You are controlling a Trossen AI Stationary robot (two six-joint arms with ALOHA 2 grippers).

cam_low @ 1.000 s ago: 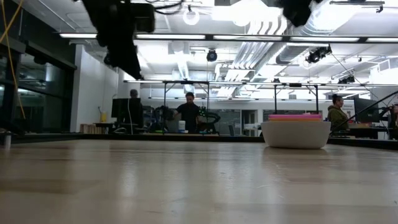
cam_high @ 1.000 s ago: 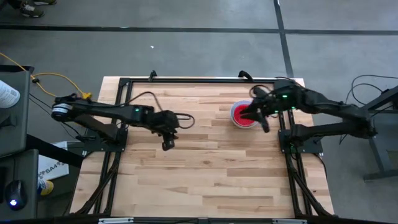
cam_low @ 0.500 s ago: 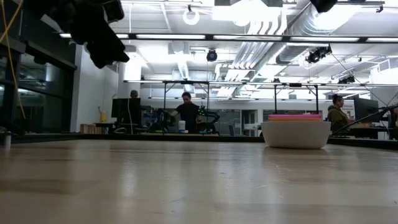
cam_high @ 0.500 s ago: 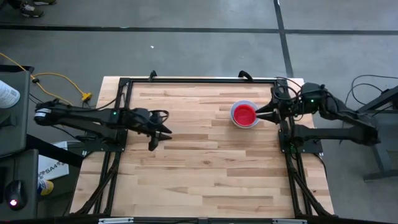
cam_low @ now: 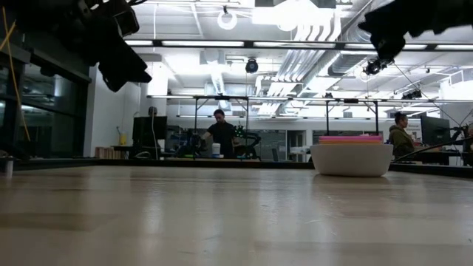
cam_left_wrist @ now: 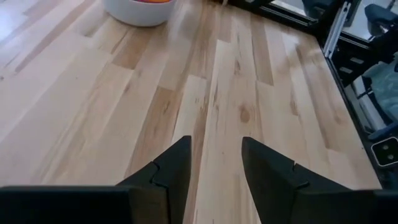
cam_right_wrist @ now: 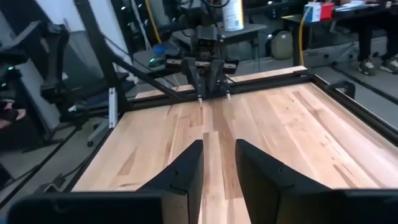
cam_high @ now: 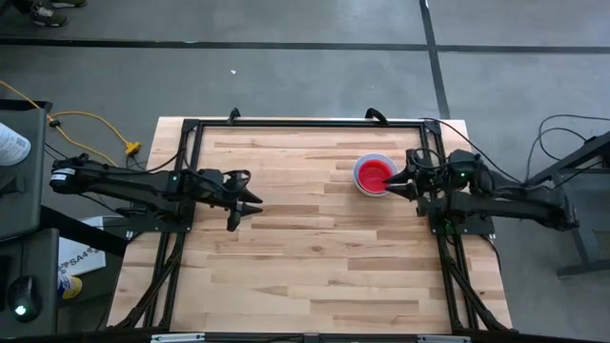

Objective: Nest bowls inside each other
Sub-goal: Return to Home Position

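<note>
- The bowls sit nested in one stack on the far right part of the table. The white bowl is outermost and the red bowl is innermost, with thin coloured rims showing just above the white wall in the low view.
- The right gripper is just beside the stack on its right. It is raised above bowl height, and its jaws are slightly apart with nothing between them.
- The left gripper hangs over the table's left part, well apart from the stack and pointing towards it. Its jaws are parted and hold nothing.
- A black frame borders the table.
- A yellow cable lies off the left edge.
- Two people stand in the room behind.
</note>
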